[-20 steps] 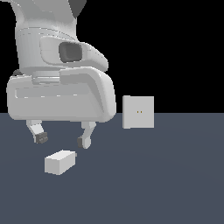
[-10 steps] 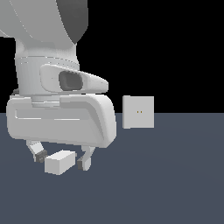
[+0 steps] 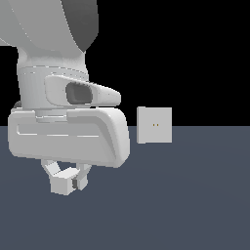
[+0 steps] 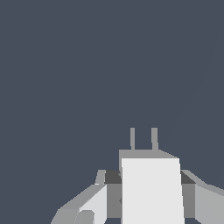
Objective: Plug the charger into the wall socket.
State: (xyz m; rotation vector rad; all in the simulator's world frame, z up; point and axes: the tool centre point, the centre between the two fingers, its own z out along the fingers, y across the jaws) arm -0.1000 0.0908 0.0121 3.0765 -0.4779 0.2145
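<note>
The charger (image 3: 61, 185) is a small off-white block resting on the dark floor at the exterior view's left. My gripper (image 3: 65, 180) has come down over it, and its fingers press on both sides of the block. In the wrist view the charger (image 4: 151, 192) sits between the dark finger pads (image 4: 113, 177), with its two grey prongs (image 4: 143, 139) pointing away from the hand. The wall socket (image 3: 154, 125) is an upright off-white square plate with two tiny yellowish holes. It stands farther back, toward the exterior view's right, and is out of the wrist view.
The dark grey floor (image 3: 185, 205) stretches between the charger and the socket. The arm's large white body (image 3: 68, 136) fills the exterior view's left and hides the floor behind it.
The gripper has dropped lower over the charger and its fingers have closed in from wide apart onto the block's sides. The charger has stayed in nearly the same spot.
</note>
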